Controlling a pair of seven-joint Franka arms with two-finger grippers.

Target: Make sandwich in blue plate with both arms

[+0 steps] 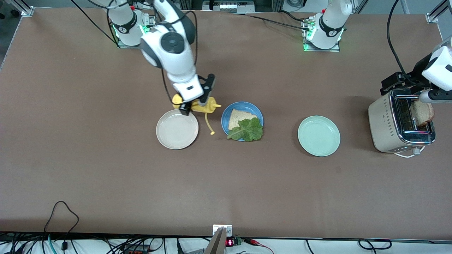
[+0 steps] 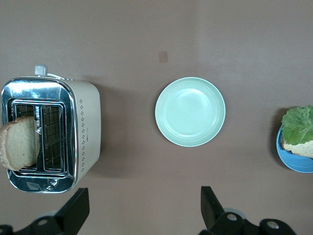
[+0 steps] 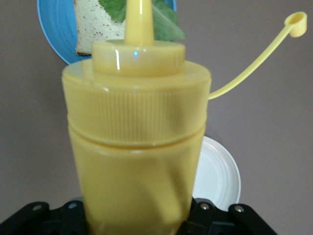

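Front view: my right gripper (image 1: 192,107) clamps a yellow bottle (image 1: 204,106) tilted nozzle-first toward the blue plate (image 1: 226,118) at its 3 o'clock; bread (image 1: 238,118) and lettuce (image 1: 247,129) lie there. My left gripper (image 2: 142,210) hangs wide open over the toaster (image 1: 385,123).

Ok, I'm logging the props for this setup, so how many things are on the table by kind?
Plates: 3 (blue plate, cream plate, mint plate)
Bread slices: 2 (on blue plate, in toaster)
Lettuce leaves: 1
Mustard bottles: 1
Toasters: 1
Total: 8

Mustard bottle (image 1: 201,106) crowds blue plate (image 1: 226,113)
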